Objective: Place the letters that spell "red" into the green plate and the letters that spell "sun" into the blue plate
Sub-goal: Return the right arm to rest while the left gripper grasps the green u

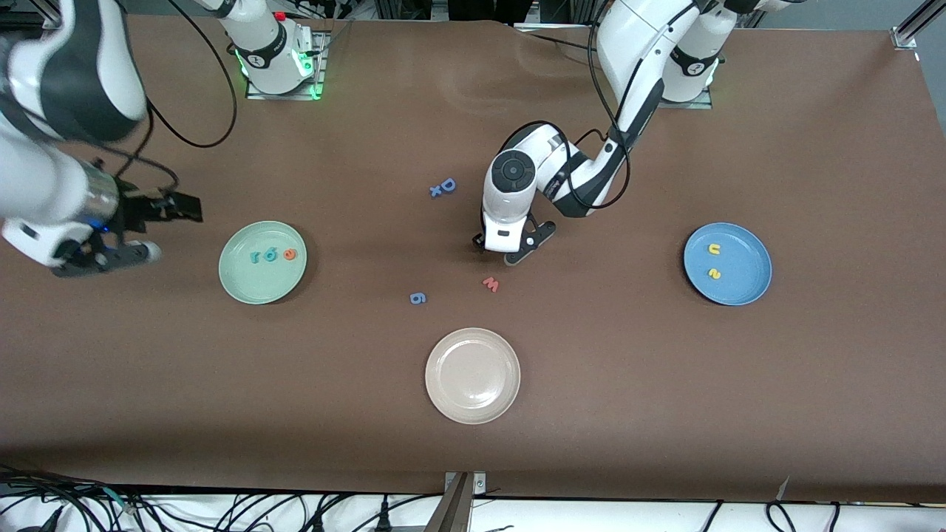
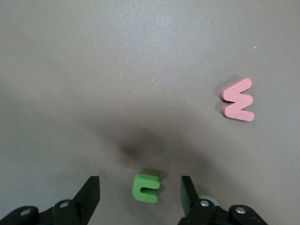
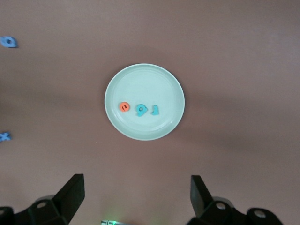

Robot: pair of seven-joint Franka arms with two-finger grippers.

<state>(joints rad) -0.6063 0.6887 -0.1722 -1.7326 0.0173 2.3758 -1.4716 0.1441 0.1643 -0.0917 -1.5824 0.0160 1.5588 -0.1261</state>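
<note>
The green "n" (image 2: 146,188) lies flat on the table between the fingers of my left gripper (image 2: 140,187), which is open and not touching it. This gripper (image 1: 508,253) is low over the middle of the table, and it hides the "n" in the front view. The green plate (image 1: 251,284) holds the teal "r" (image 1: 255,257), teal "d" (image 1: 270,255) and orange "e" (image 1: 290,255). The blue plate (image 1: 746,284) holds the yellow "u" (image 1: 714,250) and yellow "s" (image 1: 713,273). My right gripper (image 1: 111,257) hangs open and empty beside the green plate (image 3: 145,82).
A pink "w" (image 1: 491,284) lies close to the left gripper, nearer the front camera, and is also in the left wrist view (image 2: 238,100). A blue "6" (image 1: 417,298), a big blue "D" (image 1: 448,185) with a small "x" (image 1: 436,191), and a beige plate (image 1: 473,399) are mid-table.
</note>
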